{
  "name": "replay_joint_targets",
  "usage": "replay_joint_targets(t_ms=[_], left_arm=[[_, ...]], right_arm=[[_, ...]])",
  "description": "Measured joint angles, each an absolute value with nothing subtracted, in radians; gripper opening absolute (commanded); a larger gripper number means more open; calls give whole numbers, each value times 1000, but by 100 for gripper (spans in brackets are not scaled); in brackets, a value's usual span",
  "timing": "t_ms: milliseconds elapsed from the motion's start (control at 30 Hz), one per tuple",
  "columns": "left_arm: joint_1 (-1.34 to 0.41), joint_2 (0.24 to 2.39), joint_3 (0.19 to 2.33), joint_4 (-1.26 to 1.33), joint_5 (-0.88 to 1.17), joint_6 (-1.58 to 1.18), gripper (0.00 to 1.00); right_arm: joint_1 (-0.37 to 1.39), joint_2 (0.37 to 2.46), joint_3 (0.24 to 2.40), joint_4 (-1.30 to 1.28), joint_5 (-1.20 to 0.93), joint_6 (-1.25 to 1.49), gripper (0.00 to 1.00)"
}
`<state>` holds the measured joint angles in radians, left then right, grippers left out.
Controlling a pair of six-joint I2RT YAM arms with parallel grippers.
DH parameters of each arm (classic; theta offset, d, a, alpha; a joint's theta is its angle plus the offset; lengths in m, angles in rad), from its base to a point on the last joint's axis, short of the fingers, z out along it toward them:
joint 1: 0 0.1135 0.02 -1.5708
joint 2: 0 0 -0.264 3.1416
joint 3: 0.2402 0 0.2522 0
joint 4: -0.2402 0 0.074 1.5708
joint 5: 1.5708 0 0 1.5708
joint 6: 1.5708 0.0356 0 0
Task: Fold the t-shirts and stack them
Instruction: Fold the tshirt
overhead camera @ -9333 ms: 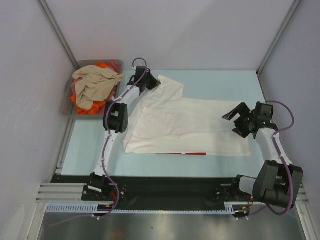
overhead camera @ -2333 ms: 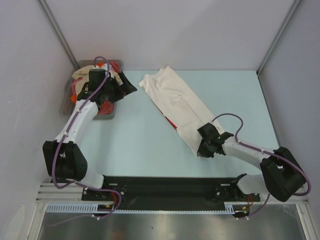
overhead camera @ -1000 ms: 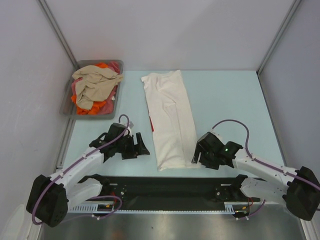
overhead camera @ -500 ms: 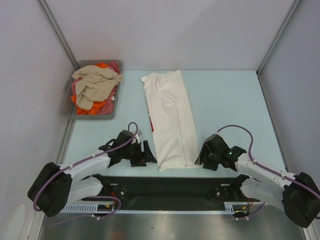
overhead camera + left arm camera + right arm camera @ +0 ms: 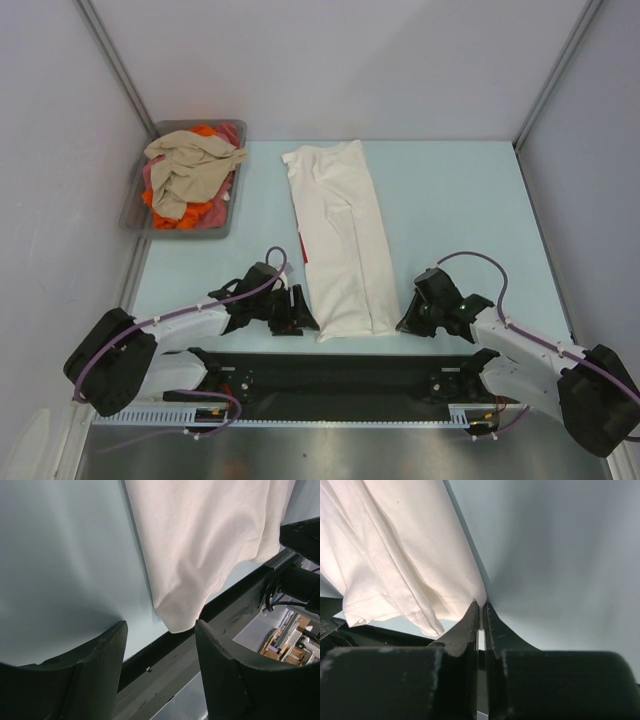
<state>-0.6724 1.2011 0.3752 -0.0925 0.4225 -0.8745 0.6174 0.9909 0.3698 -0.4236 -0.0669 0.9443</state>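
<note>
Right pincer (image 5: 481, 604), dropped lower and flatter, apparently nips white t-shirt (image 5: 335, 230) corner.

Left arm (image 5: 185, 322) and right arm (image 5: 515, 342): white tubes, chunky black joints (image 5: 110, 355), purple cables (image 5: 468, 255) looping alongside, matte black fingers (image 5: 97, 677) up front.

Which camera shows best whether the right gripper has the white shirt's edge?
Right wrist: the right gripper is closed on the edge of the white t-shirt, seen up close. Top external shows only its place by the near hem; left wrist shows the hem's other corner, not this pinch.
</note>
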Motion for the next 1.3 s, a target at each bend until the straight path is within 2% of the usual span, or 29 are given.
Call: replay_joint_targets(t_ms=[100,300,667,767,833,867,933,967,1300], left_arm=[[-685,1209,381,-91,417,-883,64],[-740,1257,422,-91,386,-900,65],[-814,1356,501,-104,344,-917,54],[-825,1373,513,-110,338,-916,45],[-834,1388,522,-114,333,-915,36],[-839,1396,526,-115,328,-917,26],[-849,1410,532,-119,316,-912,14],[-852,1414,533,-120,315,-910,0],[-932,1323,600,-284,234,-889,2]], right_arm=[[614,981,360,-416,-71,944,0],[609,969,347,-400,-81,944,0],[587,941,327,-388,-98,941,0],[583,939,325,-389,-101,941,0],[581,937,325,-390,-102,941,0],[580,936,324,-390,-103,941,0],[579,936,324,-390,-104,941,0],[579,935,324,-391,-104,941,0],[583,830,336,-552,-99,949,0]])
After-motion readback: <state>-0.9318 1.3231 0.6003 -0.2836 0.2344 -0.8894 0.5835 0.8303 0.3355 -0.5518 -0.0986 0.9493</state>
